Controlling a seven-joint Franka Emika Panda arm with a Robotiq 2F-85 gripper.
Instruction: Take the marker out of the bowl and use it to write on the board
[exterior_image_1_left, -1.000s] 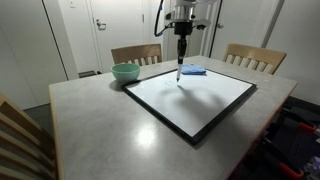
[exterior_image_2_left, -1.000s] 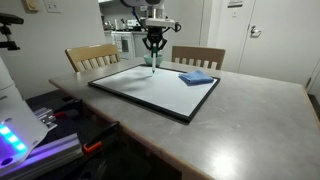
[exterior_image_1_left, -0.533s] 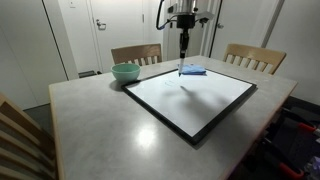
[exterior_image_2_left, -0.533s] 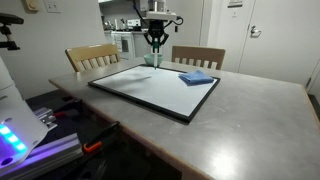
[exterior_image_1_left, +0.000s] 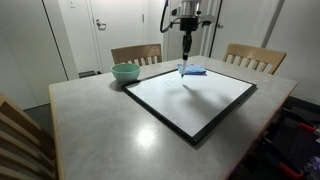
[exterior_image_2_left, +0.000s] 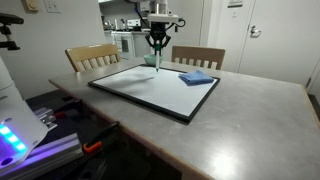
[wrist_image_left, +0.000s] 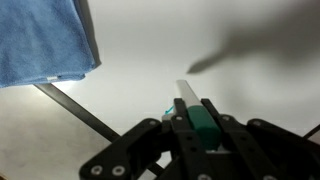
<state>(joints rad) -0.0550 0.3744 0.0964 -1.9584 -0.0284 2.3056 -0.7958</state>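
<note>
My gripper (exterior_image_1_left: 186, 50) hangs above the far edge of the board (exterior_image_1_left: 190, 98), shut on the marker (exterior_image_1_left: 183, 63), which points down and does not touch the board. The wrist view shows the marker (wrist_image_left: 188, 96) with a green body and pale barrel clamped between the fingers (wrist_image_left: 196, 112) over the white board (wrist_image_left: 140, 60). In an exterior view the gripper (exterior_image_2_left: 155, 46) holds the marker (exterior_image_2_left: 155, 58) over the board (exterior_image_2_left: 150, 90). The mint-green bowl (exterior_image_1_left: 125, 72) stands on the table off the board's far corner, partly hidden behind the gripper in an exterior view (exterior_image_2_left: 149, 60).
A folded blue cloth (exterior_image_1_left: 193, 70) lies at the board's far edge, close beside the marker; it also shows in an exterior view (exterior_image_2_left: 197, 77) and the wrist view (wrist_image_left: 40, 40). Wooden chairs (exterior_image_1_left: 136, 53) (exterior_image_1_left: 255, 57) stand behind the grey table (exterior_image_1_left: 100, 125).
The gripper has lifted with the marker and shifted slightly toward the board's far edge and the blue cloth; the marker tip has come up off the board.
</note>
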